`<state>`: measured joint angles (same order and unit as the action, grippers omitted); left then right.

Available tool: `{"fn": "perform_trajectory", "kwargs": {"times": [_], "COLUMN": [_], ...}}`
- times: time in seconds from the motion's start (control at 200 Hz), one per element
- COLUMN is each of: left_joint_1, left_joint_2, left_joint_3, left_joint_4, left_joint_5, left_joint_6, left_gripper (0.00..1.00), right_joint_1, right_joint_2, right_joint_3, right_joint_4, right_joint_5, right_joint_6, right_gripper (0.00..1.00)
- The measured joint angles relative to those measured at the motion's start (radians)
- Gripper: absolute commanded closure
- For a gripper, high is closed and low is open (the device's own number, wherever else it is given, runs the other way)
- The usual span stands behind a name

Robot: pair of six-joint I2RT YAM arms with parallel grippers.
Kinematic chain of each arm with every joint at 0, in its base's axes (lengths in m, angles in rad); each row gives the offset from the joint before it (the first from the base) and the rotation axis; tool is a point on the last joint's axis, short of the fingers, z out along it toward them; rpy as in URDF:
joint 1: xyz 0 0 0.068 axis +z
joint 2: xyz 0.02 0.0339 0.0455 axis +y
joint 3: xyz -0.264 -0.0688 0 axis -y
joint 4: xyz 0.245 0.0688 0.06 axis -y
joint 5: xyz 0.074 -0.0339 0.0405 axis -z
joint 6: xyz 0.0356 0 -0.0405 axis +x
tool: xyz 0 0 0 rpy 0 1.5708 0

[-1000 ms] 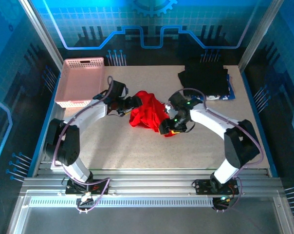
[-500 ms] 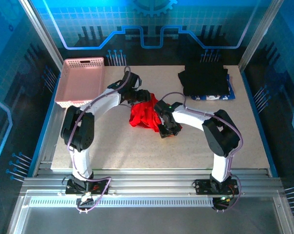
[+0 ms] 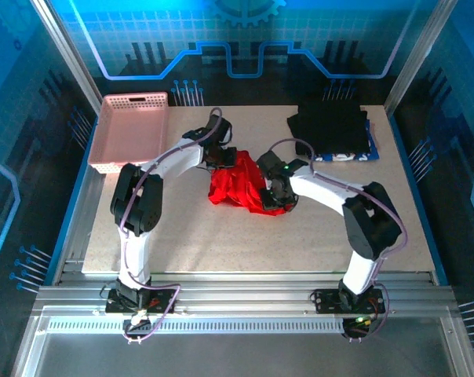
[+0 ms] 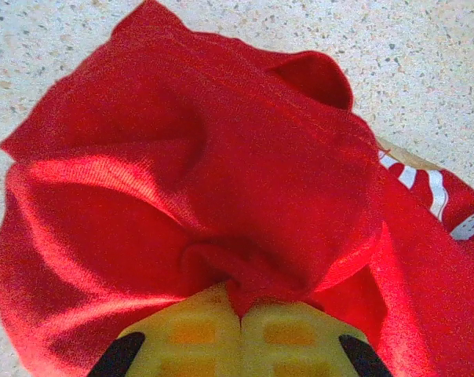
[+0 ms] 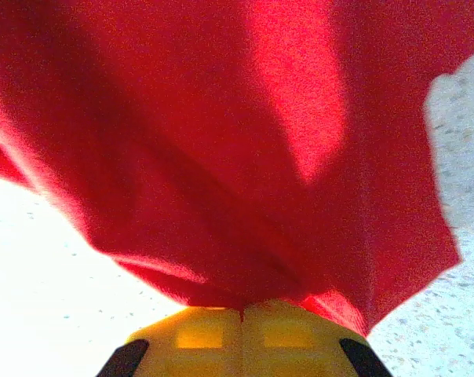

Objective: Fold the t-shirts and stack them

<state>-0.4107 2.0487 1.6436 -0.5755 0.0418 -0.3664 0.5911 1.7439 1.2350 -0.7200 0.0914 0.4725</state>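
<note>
T-shirt [image 3: 234,189] — in left tool [image 4: 241,308], right tool [image 5: 242,311].

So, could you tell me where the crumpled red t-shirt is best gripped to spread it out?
Probably its opposite edges, one from each side: the red t-shirt lies bunched in a heap, and the left gripper and right gripper are shut on folds there.

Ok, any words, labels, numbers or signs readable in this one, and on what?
No text can be read.
White marks on the red t-shirt: a crumpled scrap of print, not legible.
Pale print on the navy folded shirt under the black shirt: too small to read.
</note>
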Motion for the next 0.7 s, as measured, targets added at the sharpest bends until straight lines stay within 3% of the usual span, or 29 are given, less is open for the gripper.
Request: {"fn": "perform_trajectory", "kwargs": {"times": [0.27, 0.455, 0.7], "left_joint_1": [0.061, 0.135, 0.233], "left_joint_2": [-0.162, -0.357, -0.504], "left_joint_3": [0.001, 0.049, 0.100], "left_joint_4": [-0.002, 0.020, 0.137], "left_joint_5": [-0.032, -0.035, -0.012], "left_joint_6": [-0.001, 0.000, 0.003], "left_gripper": [1.00, 1.00, 1.00], "right_joint_1": [-0.128, -0.288, -0.472], "right_joint_2": [-0.187, -0.280, -0.330], "right_joint_3": [0.058, 0.237, 0.470], "right_joint_4": [0.002, -0.008, -0.007], "right_joint_5": [-0.075, -0.139, -0.255], "right_joint_6": [-0.002, -0.021, -0.051], "right_gripper": [1.00, 1.00, 1.00]}}
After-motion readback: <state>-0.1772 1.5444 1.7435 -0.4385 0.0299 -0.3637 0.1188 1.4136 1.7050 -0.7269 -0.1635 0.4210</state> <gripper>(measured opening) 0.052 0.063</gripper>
